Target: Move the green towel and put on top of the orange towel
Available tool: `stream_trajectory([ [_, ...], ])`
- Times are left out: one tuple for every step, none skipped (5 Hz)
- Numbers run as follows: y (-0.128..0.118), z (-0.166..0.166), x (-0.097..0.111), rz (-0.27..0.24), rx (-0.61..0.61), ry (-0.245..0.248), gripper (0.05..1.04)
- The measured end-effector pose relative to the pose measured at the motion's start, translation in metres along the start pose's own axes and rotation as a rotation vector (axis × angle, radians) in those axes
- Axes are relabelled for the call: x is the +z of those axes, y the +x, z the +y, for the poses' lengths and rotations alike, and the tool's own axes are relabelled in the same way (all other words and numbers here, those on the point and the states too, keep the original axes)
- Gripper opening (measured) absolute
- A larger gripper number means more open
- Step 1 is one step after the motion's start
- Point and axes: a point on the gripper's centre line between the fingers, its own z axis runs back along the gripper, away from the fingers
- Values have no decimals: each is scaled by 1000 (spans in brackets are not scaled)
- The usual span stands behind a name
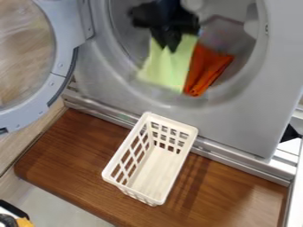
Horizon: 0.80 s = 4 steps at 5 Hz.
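Note:
The black gripper (172,37) hangs down from the top edge into the washing machine's round opening, over the upper part of the green towel (168,64). Pale yellow-green, this towel drapes toward the opening's lower rim. The orange towel (204,71) lies directly to its right, folded and bunched, with its left edge against the green one. The gripper holds the green cloth.
A white plastic basket (153,166) stands on the brown wooden board (71,150) below the machine (237,119). The machine's round door (59,53) is swung out at the left. A dark object with yellow (24,221) shows at the bottom left corner.

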Motion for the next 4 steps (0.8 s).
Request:
stream_trajectory([
  [11,-4,-18,-47,9,3,71],
  [19,-6,-38,-88,12,22,71],
  [18,-1,-60,-109,38,36,102],
  [22,4,-68,-96,35,14,277],
])
